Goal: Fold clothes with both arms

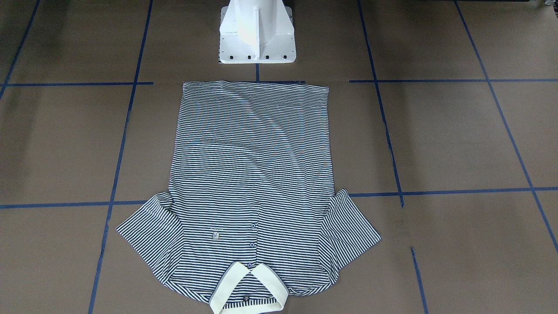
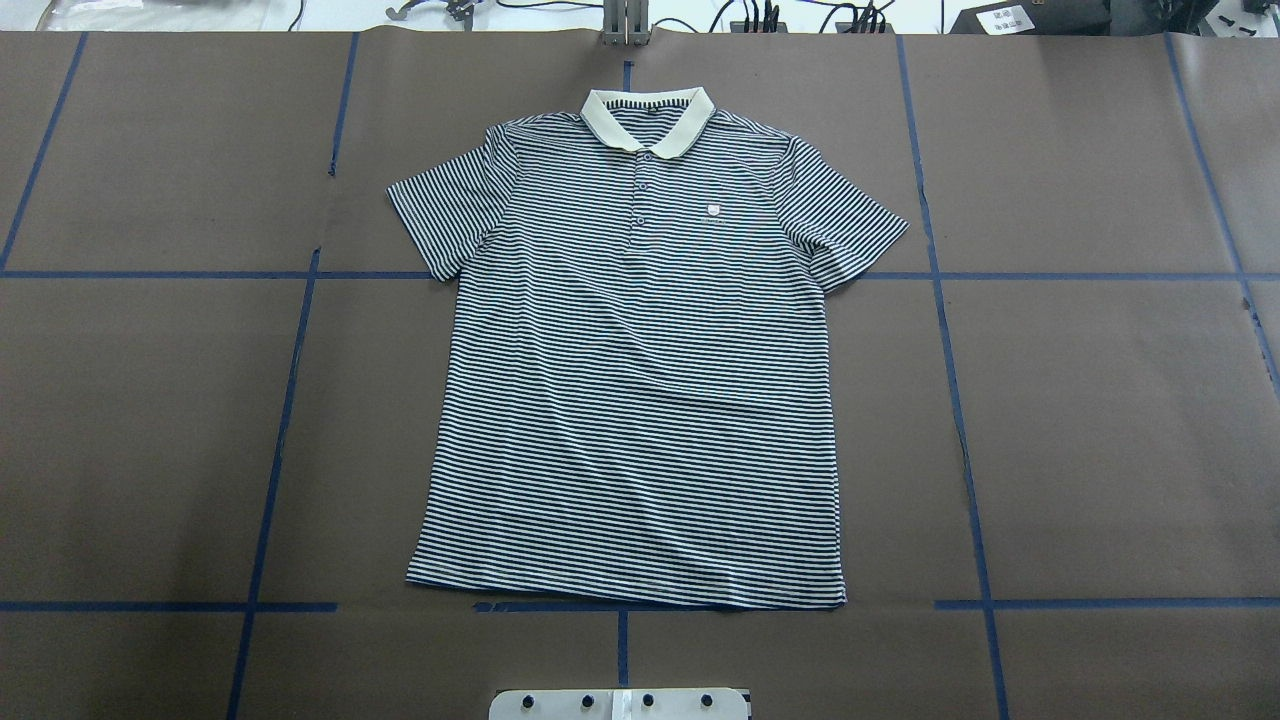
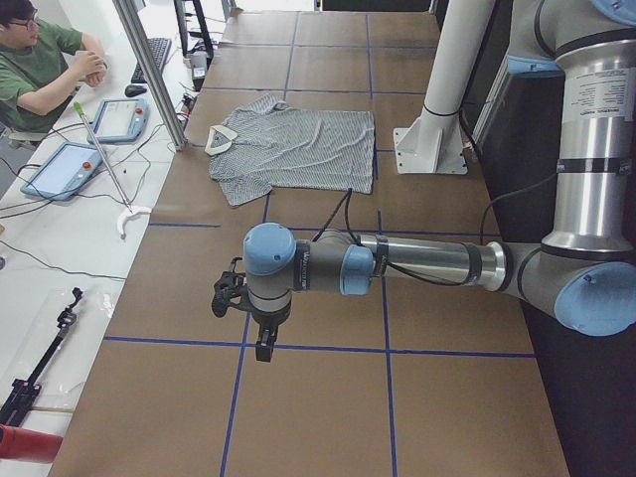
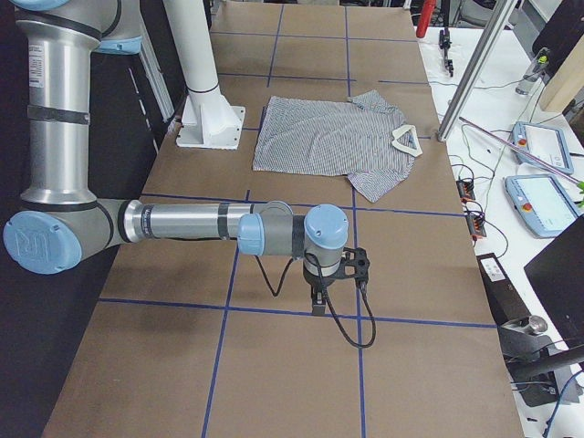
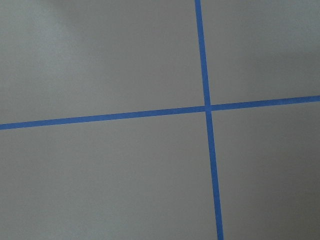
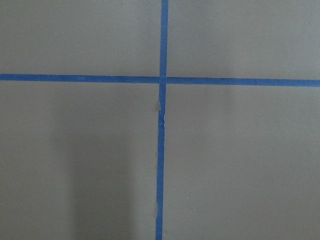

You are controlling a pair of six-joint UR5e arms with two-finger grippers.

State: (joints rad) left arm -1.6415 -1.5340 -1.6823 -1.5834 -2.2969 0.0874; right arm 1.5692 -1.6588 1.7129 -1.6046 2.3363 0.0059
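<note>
On the brown table (image 2: 1100,420) the striped polo shirt (image 2: 640,400) lies flat at the middle, collar at the far edge, with wide open surface on either side. The left gripper (image 3: 264,343) and right gripper (image 4: 317,303) hang above the table's ends, well apart from the shirt. Whether their fingers are spread or closed I cannot tell.

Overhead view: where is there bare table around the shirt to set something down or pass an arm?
Wide bare patches flank the polo shirt on both sides, out toward the ends of the table. Crowded: the hem lies near the white pedestal base, and the collar sits close to the table's far edge.
</note>
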